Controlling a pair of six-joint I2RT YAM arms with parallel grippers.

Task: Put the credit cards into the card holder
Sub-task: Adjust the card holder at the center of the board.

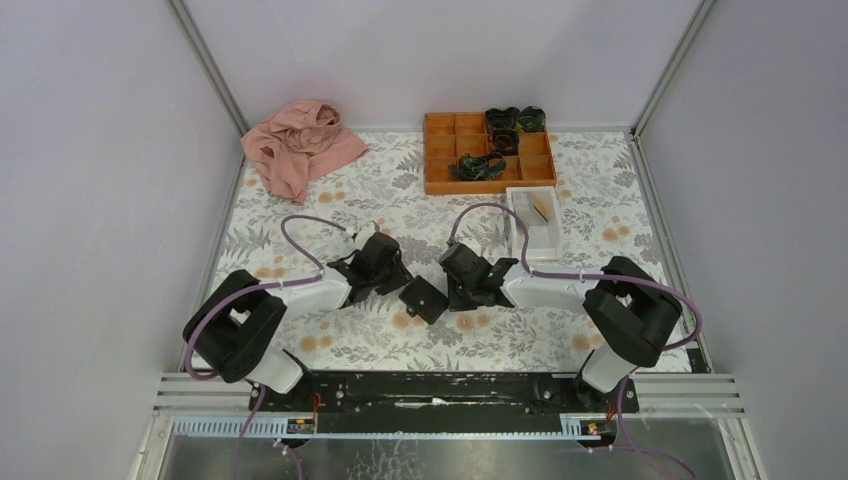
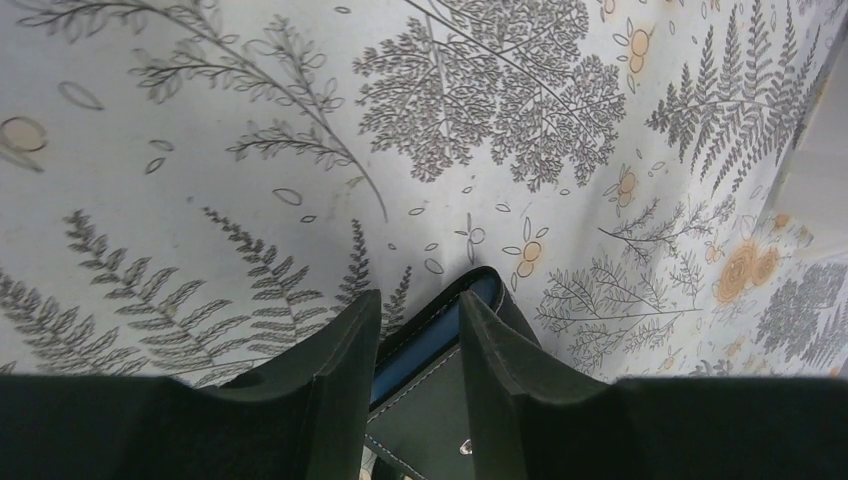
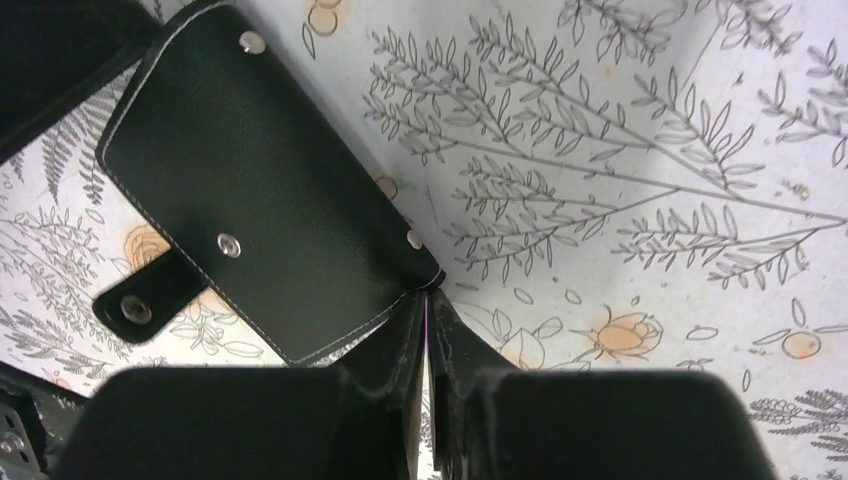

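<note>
Wrist views showed left gripper (image 2: 420, 300) jaws astride the blue edge of the card holder (image 2: 425, 400) on the counter (image 2: 300, 100), grip unclear, right gripper (image 3: 427, 300) jaws pressed together at its corner.

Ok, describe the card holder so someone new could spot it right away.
On the leaf-print table, look near the front, between the left hand and right hand. The card holder sits there: a small black square with pale stitching and metal snaps, flatter than either hand.
</note>
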